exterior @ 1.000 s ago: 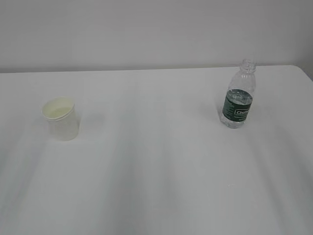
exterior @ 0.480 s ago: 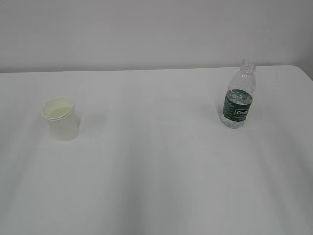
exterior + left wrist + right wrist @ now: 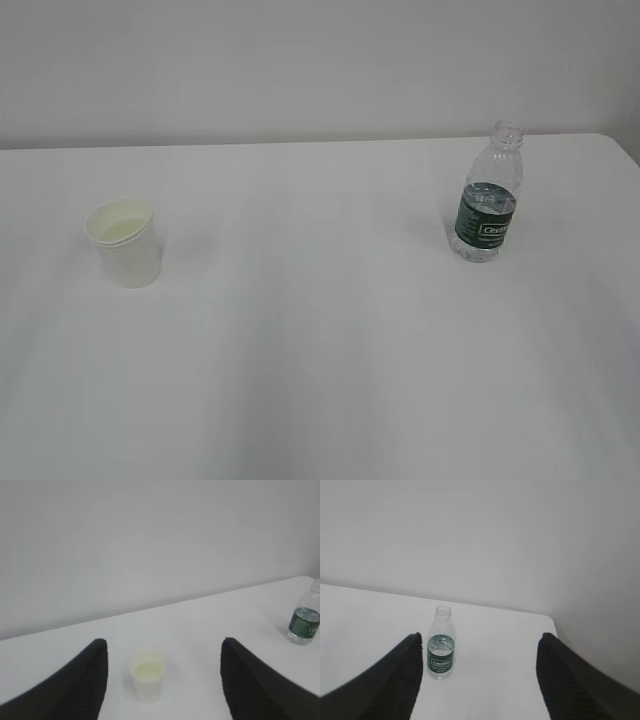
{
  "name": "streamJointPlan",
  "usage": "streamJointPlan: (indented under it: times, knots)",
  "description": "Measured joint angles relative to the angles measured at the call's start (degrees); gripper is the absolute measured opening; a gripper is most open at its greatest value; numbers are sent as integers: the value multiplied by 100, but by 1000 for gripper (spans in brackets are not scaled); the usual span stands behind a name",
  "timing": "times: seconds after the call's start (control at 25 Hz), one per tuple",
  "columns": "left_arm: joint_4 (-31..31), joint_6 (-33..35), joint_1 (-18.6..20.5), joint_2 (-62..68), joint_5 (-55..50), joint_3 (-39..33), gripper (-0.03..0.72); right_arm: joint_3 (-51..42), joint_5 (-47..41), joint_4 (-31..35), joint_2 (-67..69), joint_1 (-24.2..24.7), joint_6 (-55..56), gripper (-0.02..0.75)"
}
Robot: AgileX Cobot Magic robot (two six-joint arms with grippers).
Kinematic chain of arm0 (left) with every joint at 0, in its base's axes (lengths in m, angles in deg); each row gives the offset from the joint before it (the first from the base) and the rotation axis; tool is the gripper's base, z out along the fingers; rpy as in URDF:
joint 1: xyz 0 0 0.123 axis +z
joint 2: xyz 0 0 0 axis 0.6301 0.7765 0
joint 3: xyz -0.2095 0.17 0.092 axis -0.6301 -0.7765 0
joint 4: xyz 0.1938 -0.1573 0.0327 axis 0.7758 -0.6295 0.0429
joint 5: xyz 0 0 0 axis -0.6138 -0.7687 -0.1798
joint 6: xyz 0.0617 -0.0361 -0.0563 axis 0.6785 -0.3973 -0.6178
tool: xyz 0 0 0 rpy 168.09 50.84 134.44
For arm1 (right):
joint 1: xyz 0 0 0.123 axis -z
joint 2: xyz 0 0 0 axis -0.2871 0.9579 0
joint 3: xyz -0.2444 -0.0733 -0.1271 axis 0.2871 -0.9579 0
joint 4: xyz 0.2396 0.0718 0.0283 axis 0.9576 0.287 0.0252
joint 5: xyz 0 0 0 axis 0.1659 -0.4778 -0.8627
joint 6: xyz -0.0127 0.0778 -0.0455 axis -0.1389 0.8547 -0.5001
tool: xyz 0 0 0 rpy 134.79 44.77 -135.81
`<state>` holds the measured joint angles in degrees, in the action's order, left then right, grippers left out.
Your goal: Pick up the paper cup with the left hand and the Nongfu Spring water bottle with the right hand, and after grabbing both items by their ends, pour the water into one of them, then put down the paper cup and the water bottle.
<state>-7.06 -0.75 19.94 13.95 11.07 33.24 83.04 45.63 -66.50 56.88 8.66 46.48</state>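
Paper cup (image 3: 124,242): we found it upright, left on the table (image 3: 320,330).
Water bottle (image 3: 487,195): upright, uncapped, far right, well apart.
Left hand (image 3: 162,680): jaws wide, empty, short of the cup.
Right hand (image 3: 480,677): jaws wide, empty, path unobstructed.

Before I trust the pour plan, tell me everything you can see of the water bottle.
The water bottle is small, clear ribbed plastic, uncapped, with a dark green label band bearing a white logo. It stands upright on the white table, right of the middle near the far edge. Water reaches about the label's top. Nothing touches it.
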Motion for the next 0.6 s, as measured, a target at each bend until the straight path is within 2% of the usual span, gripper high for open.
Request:
streamJointPlan:
  times: [0.4,0.6]
  knots:
    - [-105,0,0,-671,-1972,0,494,2,-1285,25,-194,0,0,540]
    - [-117,0,0,-804,-2586,0,481,2,-1831,113,-393,0,0,540]
